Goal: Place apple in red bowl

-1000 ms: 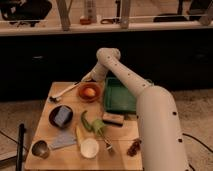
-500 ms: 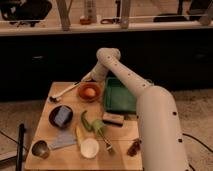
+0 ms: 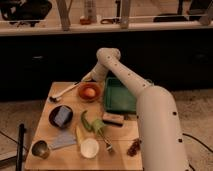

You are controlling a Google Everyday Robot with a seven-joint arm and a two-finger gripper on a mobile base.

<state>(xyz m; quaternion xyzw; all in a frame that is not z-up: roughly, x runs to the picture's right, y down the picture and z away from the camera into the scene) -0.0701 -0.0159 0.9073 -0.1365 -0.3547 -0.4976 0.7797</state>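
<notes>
The apple (image 3: 90, 92), small and orange-yellow, lies inside the red bowl (image 3: 81, 89) at the back of the wooden table (image 3: 45, 127). My gripper (image 3: 92, 78) hangs just behind and above the bowl's far rim, at the end of the white arm that reaches in from the lower right. It stands open with nothing in it.
A green tray (image 3: 120, 96) sits right of the bowl, under the arm. A dark bowl with a blue block (image 3: 61, 116), a long green vegetable (image 3: 90, 123), a small white bowl (image 3: 89, 148), a metal cup (image 3: 40, 149), a white-handled brush (image 3: 65, 92) and a brown block (image 3: 113, 119) lie around.
</notes>
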